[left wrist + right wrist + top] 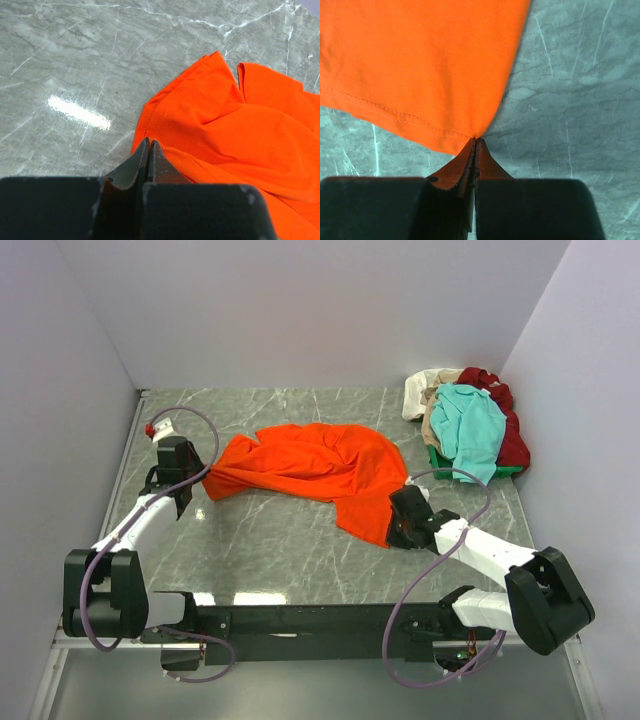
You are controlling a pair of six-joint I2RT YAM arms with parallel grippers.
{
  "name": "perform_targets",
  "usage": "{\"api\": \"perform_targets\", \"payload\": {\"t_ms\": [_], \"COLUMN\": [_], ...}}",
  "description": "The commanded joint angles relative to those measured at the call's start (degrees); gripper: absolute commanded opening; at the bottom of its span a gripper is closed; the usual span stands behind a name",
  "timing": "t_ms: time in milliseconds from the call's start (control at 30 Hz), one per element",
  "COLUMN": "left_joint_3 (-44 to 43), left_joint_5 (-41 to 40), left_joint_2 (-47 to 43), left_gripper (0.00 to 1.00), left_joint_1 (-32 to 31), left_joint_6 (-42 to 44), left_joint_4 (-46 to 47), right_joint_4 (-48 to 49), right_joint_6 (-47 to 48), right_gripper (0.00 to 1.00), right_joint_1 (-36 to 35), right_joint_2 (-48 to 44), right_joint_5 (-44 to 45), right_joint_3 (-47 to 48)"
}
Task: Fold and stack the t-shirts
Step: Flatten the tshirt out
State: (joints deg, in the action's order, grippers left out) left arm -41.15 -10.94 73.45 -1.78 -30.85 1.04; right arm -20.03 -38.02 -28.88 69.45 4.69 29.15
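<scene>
Orange t-shirt (pixel 310 465) lies rumpled on a marble table (pixel 280 550); left gripper (pixel 149 147) pinches its left edge, right gripper (pixel 475 145) its near-right hem.

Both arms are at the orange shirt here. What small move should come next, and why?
Probably lift both slightly and draw them apart. The left gripper has its jaws shut on one edge of the orange t-shirt, the right gripper on a hem corner; the cloth between lies bunched on the table, so tension should spread it.
</scene>
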Motion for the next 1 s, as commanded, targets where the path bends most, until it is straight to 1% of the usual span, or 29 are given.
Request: {"api": "perform_targets", "payload": {"t_ms": [0,133,300,567,700,767,900,967], "left_joint_3": [0.28,-0.95,-5.16,-12.64,-15.62,-16.16,-18.17,-18.88], "left_joint_5": [1.45,1.53,1.45,1.18,1.18,0.66,-0.40,-0.57], "left_joint_2": [-2.08,-2.35,-3.40,-10.42,-15.87,-20.08,-27.73,-32.13], "left_gripper": [0.00,0.00,0.00,0.00,0.00,0.00,0.00,0.00], "left_joint_1": [0.38,0.38,0.37,0.38,0.38,0.38,0.38,0.38], "left_joint_6": [0.62,0.44,-0.08,-1.32,-1.49,-1.32,-0.36,0.17], "left_joint_4": [1.60,1.07,-0.86,-5.69,-6.84,-7.28,-8.68,-8.86], "right_joint_4": [-0.62,-1.85,-4.48,-5.98,-4.50,-3.53,1.56,3.59], "right_joint_6": [0.84,2.42,4.71,9.97,12.61,14.10,17.10,18.68], "right_gripper": [0.00,0.00,0.00,0.00,0.00,0.00,0.00,0.00], "right_joint_1": [-0.47,-0.47,0.67,1.29,1.29,1.29,1.29,1.29], "right_joint_2": [-1.33,-1.95,-1.42,-3.70,-6.78,-9.67,-16.00,-19.87], "right_joint_5": [0.84,5.14,8.31,12.10,13.67,14.38,14.74,13.51], "right_joint_3": [2.40,9.07,22.43,42.80,47.84,49.68,50.57,51.01]}}
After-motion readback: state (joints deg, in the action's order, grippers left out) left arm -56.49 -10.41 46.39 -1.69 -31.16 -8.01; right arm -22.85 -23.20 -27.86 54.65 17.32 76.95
